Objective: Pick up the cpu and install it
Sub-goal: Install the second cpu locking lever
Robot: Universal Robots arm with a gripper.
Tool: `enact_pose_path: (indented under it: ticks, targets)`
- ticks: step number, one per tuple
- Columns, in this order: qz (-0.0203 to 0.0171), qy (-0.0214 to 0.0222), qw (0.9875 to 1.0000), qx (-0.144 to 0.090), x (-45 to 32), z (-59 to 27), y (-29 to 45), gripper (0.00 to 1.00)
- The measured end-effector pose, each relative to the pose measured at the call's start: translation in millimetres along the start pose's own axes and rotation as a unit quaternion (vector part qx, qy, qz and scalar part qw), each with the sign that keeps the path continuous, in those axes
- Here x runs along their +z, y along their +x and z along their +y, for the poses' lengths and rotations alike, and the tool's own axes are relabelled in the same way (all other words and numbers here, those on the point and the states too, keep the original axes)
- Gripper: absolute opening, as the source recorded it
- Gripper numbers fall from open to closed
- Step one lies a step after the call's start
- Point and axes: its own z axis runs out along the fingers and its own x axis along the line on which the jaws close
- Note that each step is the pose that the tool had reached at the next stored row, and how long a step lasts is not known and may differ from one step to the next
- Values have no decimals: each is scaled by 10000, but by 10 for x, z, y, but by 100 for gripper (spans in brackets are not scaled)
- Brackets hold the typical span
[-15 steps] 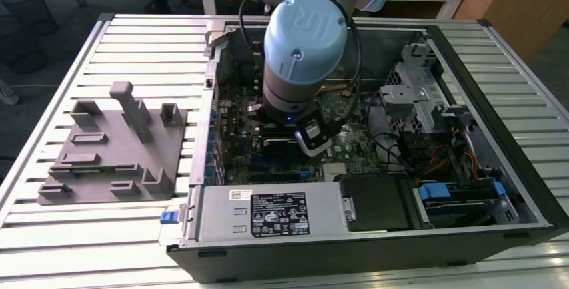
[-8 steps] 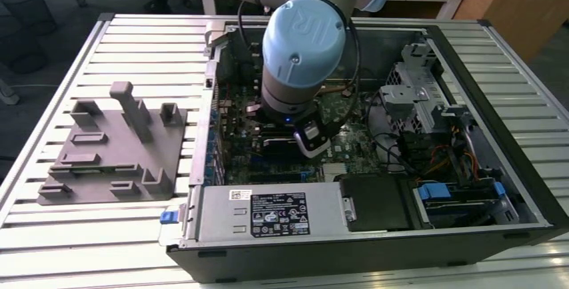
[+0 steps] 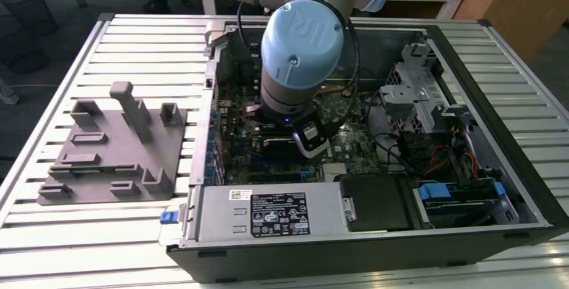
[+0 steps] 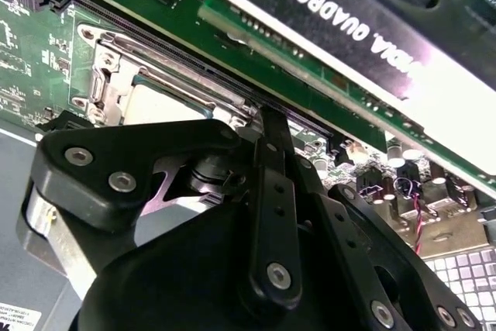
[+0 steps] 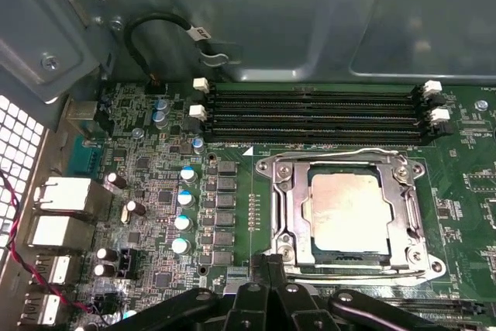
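Black claw [image 5: 267,284] hovering just beside the socket frame [image 5: 345,218].
Cpu [image 5: 350,211] is already sitting in it; claw is shut, so it needs lowering squarely.

Silvery cpu [image 5: 347,213]; green motherboard [image 5: 232,191]; black gripper [image 4: 267,184].

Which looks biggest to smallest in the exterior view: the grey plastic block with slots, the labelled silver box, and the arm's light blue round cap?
1. Grey plastic fixture block.
2. Labelled silver metal box, close behind.
3. Light blue round cap, though it sits nearer the camera, so it looks enlarged.
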Motion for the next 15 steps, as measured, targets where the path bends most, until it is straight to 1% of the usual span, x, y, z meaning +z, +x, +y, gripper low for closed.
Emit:
enact_pose_path:
  ticks: [15]
  targets:
    - [1,2,10000,0,9,21,14,11]
